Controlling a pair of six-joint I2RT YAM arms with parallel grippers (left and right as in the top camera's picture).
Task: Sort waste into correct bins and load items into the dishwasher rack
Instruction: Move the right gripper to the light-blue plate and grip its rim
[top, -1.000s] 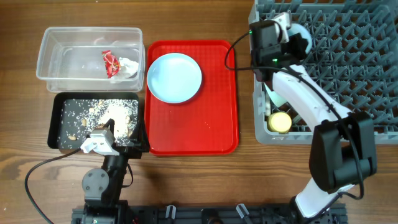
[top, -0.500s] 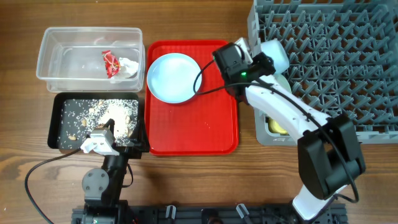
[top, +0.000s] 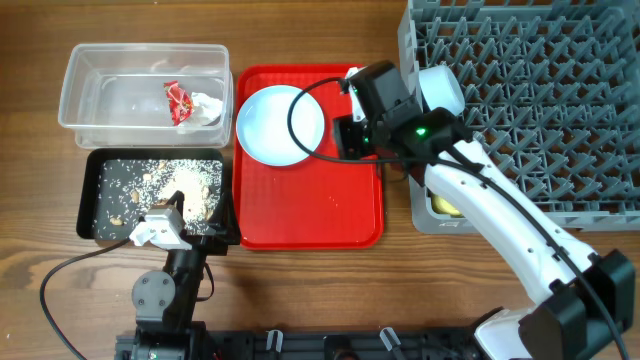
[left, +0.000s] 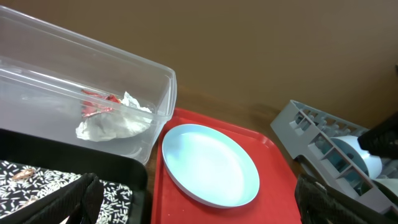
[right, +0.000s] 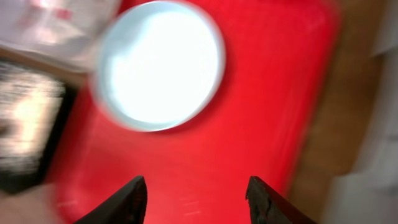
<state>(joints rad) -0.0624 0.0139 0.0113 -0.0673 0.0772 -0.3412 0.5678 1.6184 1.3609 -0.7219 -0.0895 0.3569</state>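
The pale blue plate lies on the red serving tray. My right gripper hovers over that tray just right of the plate, open and holding nothing. The clear tub holds the red wrapper and white paper. Food scraps cover the black tray. My left gripper rests open at the black tray's near edge. A pale blue bowl and a yellow cup, half hidden by the arm, sit in the dishwasher rack.
The rack's grey wall rises just right of the red tray. Tub and black tray stand one behind the other left of it. The right arm crosses the rack's near left corner. Bare wooden table lies in front.
The right arm has swung left from the dishwasher rack to above the red tray, and its jaws have gone from shut to open. The left arm has not moved.
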